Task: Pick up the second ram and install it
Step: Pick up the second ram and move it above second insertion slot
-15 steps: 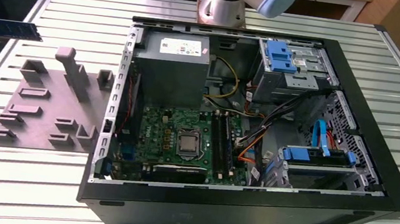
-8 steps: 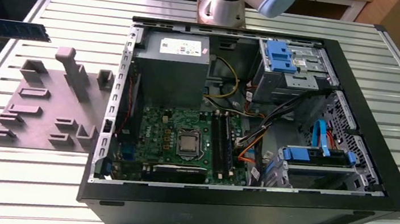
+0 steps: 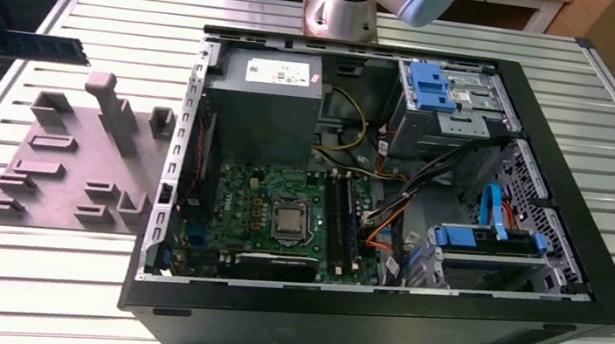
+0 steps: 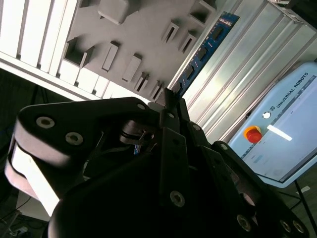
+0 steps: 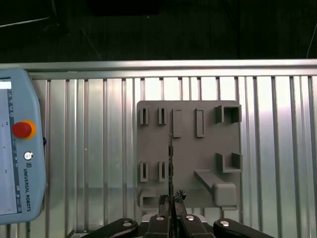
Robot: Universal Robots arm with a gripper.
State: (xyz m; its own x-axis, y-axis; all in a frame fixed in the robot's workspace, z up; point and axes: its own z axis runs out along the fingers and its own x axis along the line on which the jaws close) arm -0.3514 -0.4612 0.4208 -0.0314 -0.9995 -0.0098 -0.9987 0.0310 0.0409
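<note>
A slatted silver metal table (image 3: 36, 279) is seen bearing an open black computer tower case (image 3: 383, 326), laid on its side across the centre and right of the exterior view. A grey plastic fixture plate with raised holders (image 3: 61, 168) is set at centre left. At upper left, the second ram (image 3: 30, 45), a long blue-green memory stick, is held aloft, clamped between the jaws of the black gripper (image 5: 172, 196).

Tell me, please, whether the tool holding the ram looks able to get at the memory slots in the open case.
Probably yes. The tool is shut on the second ram, to the exterior view's left of the case, which lies open with nothing over the memory slots; cables run close beside them.
</note>
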